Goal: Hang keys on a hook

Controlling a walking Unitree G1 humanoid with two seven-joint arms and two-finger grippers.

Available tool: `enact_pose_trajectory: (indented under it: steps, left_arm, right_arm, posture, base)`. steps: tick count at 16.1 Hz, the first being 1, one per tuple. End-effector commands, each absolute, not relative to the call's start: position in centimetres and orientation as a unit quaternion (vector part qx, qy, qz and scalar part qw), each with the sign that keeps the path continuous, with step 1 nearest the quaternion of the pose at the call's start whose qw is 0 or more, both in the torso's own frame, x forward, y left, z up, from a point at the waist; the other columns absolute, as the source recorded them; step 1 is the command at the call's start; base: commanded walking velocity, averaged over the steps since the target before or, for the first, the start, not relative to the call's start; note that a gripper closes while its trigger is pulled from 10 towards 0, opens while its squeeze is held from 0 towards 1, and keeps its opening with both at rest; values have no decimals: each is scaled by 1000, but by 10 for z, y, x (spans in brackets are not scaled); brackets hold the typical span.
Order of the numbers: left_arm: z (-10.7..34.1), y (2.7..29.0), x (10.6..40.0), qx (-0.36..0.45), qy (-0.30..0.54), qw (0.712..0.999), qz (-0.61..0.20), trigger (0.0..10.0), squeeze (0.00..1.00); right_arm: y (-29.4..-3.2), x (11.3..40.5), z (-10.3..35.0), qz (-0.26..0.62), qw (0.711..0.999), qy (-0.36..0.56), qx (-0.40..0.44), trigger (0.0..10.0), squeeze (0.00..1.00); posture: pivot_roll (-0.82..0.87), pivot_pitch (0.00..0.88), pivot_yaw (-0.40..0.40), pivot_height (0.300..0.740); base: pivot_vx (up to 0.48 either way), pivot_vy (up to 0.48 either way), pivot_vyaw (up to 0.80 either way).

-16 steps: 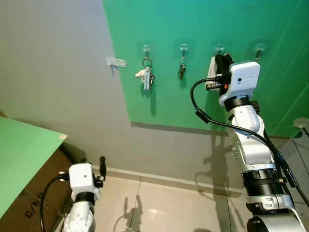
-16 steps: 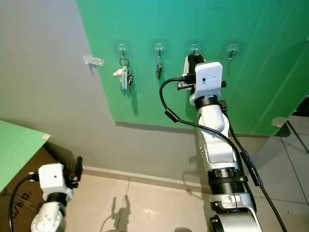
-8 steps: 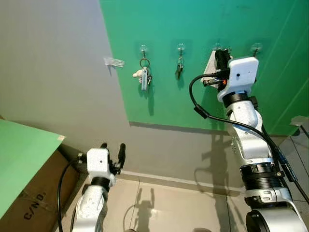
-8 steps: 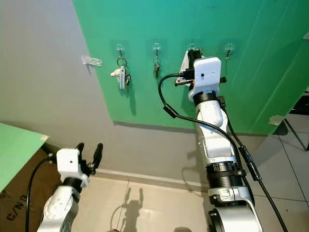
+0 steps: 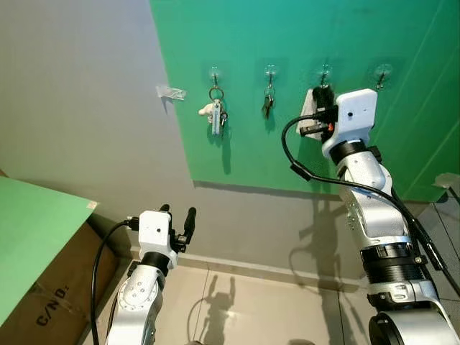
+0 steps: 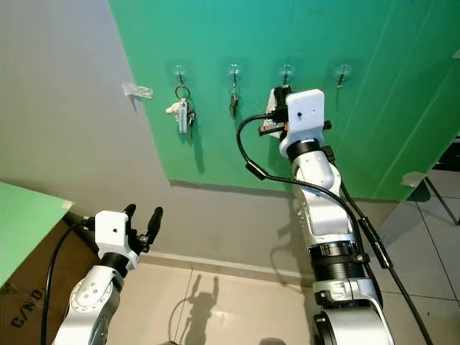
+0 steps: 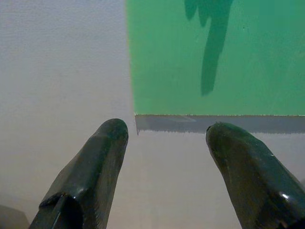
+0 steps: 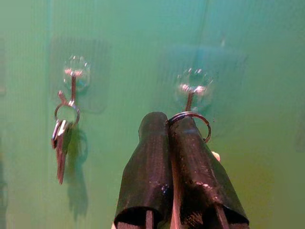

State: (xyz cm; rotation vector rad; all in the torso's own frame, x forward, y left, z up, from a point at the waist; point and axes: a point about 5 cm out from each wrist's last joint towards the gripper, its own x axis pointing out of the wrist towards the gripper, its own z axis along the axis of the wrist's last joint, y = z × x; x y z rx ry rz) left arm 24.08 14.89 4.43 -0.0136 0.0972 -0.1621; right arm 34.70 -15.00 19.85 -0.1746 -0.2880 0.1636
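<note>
The right gripper (image 8: 172, 128), fingers pressed together on the key ring (image 8: 190, 125), holds it just below the hook (image 8: 191, 90), which lies straight beyond the fingertips (ring not yet over it). The left gripper (image 7: 164, 138), fingers apart, hangs low and far off.

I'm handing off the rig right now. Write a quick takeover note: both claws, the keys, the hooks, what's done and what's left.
Right claw: shut on a key ring, held just under the third hook on the green board; whether the ring is on the hook cannot be told.
Left claw: open, low near the grey wall, idle.
Done: key bunch hangs on the first hook, a smaller key on the second.
Left: seat the ring, release. Fourth hook is bare.
</note>
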Motion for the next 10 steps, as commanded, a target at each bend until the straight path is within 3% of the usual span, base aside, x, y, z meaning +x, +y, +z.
enact_pose_trajectory:
  steps: [1,10]
  left_arm:
    - [44,148,242,-1,53,994,-91,10000,0]
    - [43,142,240,-2,55,993,-104,10000,0]
  right_arm:
    - [-147,347,204,89,981,-147,-85,10000,0]
    - [-151,352,217,78,977,-162,-115,10000,0]
  posture:
    - [-224,0,98,740]
    - [-219,0,94,740]
  base:
    - [0,0,0]
    - [0,0,0]
